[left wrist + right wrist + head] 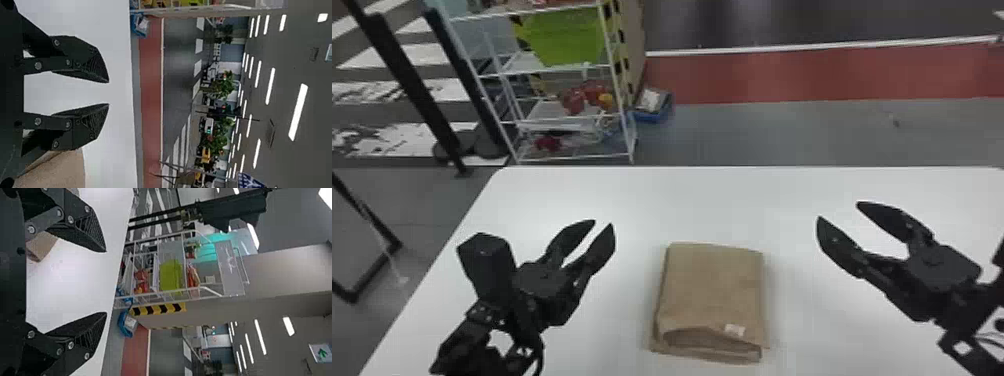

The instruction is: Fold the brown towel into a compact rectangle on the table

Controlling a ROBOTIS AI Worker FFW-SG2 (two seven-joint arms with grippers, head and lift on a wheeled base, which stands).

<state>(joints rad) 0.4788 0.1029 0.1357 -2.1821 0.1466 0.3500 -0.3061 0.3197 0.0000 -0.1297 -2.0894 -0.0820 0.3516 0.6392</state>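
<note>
Brown towel [712, 285] lay on the white worktop [732, 205], between the two grippers, toward the robot's side. Already folded to a compact, roughly rectangular stack, flat overall. Far edge fairly straight; the edge facing the robot showed stacked layers, with the top layer bowed up a bit and a dark gap under it. Small pale label [735, 330] sat on the top layer near that edge, right of middle. Lower layers stuck out slightly past the top one at the near corners. Left gripper [602, 223]: over the worktop, left of the towel and apart from it, jaws released, tips parted by a narrow gap. Left wrist view agreed, jaws spread, part of the towel visible close to them. Right gripper [839, 210]: right of the towel, also apart from it, jaws released and spread wider than the left pair. Right wrist view agreed, with a piece of the towel partly hidden behind one side of the jaws. Both grippers pointed away from the robot, angled inward. Background, past the worktop's far edge: white wire rack [631, 135] on the left with a green bin [564, 37] up on it, blue container [652, 116] on the floor beside it, red floor strip [757, 80] farther right.
</note>
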